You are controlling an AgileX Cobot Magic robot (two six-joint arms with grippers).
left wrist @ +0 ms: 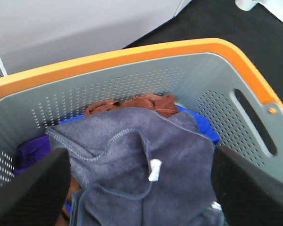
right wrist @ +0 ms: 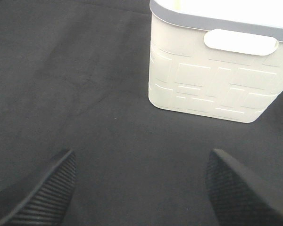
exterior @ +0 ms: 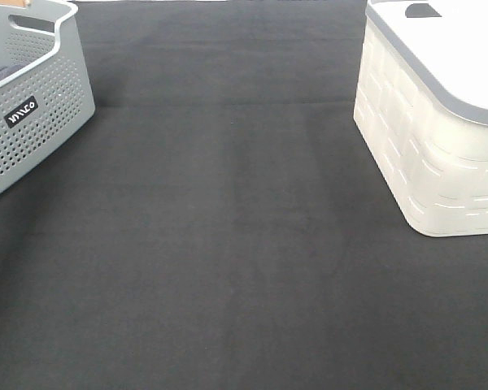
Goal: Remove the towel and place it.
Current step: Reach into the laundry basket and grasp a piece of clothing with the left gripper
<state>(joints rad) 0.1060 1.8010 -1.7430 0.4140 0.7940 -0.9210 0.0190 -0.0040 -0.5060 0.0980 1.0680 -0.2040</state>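
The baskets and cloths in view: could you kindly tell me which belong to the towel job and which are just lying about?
Job: towel, grey basket holding it, left end effector above it.
Lying about: brown cloth, blue cloth, purple cloth, white basket.

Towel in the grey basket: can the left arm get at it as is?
Probably yes. The towel lies on top of the other cloths in the basket with nothing over it, and the left gripper is open above it, fingers spread either side.
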